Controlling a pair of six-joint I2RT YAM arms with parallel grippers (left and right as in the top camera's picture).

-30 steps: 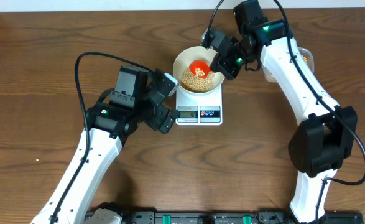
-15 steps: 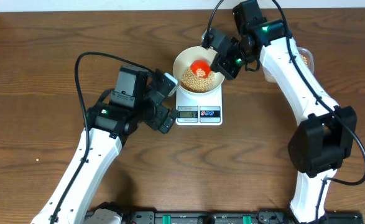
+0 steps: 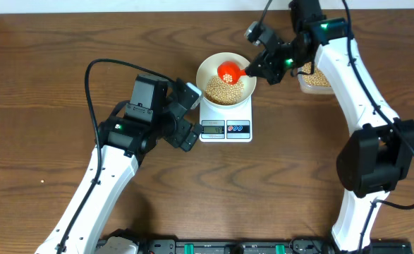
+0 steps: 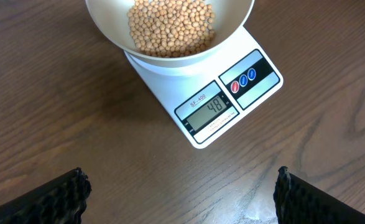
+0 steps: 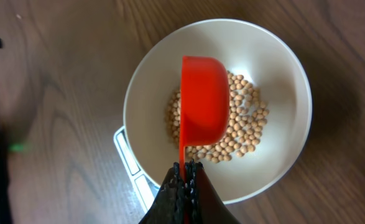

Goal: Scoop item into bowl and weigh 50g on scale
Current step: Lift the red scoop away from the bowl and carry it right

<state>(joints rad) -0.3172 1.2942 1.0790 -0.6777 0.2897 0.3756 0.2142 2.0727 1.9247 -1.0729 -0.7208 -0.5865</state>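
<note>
The right arm's fingers [image 5: 185, 186] clench the handle of an orange-red plastic scoop [image 5: 204, 93] above the round white bowl [image 5: 281, 68] of small tan beans [image 5: 244, 124] atop the white digital scale [image 4: 232, 93], which reads 48. The left arm's fingers [image 4: 45, 202] stand released beside the scale, over the wooden table [image 4: 45, 93].

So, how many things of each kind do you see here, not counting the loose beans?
White bowl: 1
Scale: 1
Red scoop: 1
Clear tub: 1
Grippers: 2, left gripper and right gripper
Total: 6
</note>
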